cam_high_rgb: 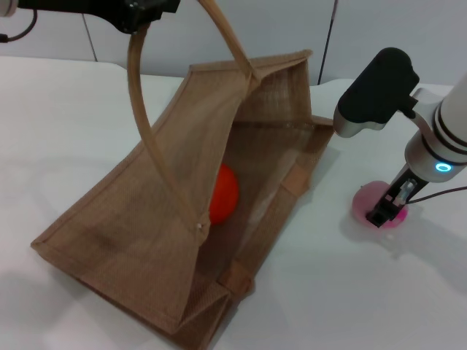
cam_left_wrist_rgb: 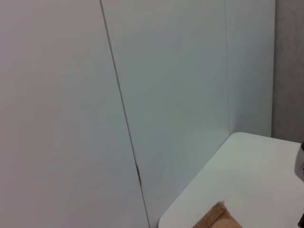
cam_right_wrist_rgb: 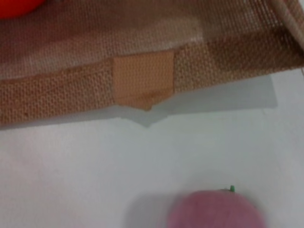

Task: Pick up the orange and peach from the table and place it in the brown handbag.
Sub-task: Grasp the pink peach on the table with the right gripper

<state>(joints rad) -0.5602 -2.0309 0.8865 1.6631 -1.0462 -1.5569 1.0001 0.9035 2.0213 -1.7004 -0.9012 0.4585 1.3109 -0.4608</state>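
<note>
The brown handbag (cam_high_rgb: pixel 131 219) lies tilted on the white table with its mouth held wide. One of its long handles (cam_high_rgb: pixel 142 109) rises to my left gripper (cam_high_rgb: pixel 142 18) at the top left, which is shut on it. The orange (cam_high_rgb: pixel 225 193) sits inside the bag, partly hidden by the near wall; the right wrist view catches its edge (cam_right_wrist_rgb: pixel 14 7) behind the bag's rim (cam_right_wrist_rgb: pixel 71 90). The pink peach (cam_high_rgb: pixel 365 200) rests on the table to the right of the bag. My right gripper (cam_high_rgb: pixel 387 211) is down right over the peach (cam_right_wrist_rgb: pixel 216 209) and covers part of it.
The white table (cam_high_rgb: pixel 365 292) extends around the bag. A pale panelled wall (cam_left_wrist_rgb: pixel 166 95) stands behind it. In the left wrist view only a corner of the bag (cam_left_wrist_rgb: pixel 216 219) shows at the bottom edge of the picture.
</note>
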